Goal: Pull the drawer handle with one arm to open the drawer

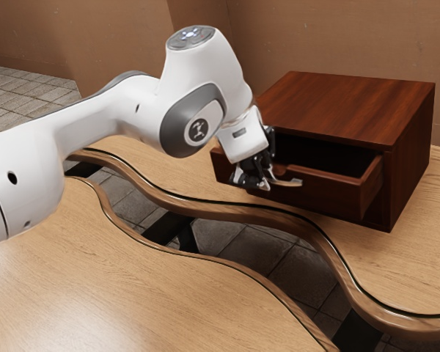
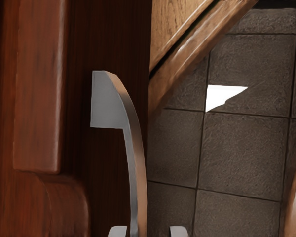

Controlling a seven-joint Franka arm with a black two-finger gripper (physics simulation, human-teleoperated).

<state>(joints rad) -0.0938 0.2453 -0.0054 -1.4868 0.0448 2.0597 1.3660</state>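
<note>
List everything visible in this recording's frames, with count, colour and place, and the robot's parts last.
cabinet: one, dark reddish-brown wood, on the far table at the exterior view's right
drawer: one, same wood, pulled partly out of the cabinet's front
handle: one, grey, on the drawer's front
far table: one, light wood with a wavy darker edge, under the cabinet
near table: one, light wood, wavy edge, in the foreground
floor: dark grey tiles, between the tables
arm: one, white with grey joints, from the exterior view's left
gripper: one, black, at the handle
</note>
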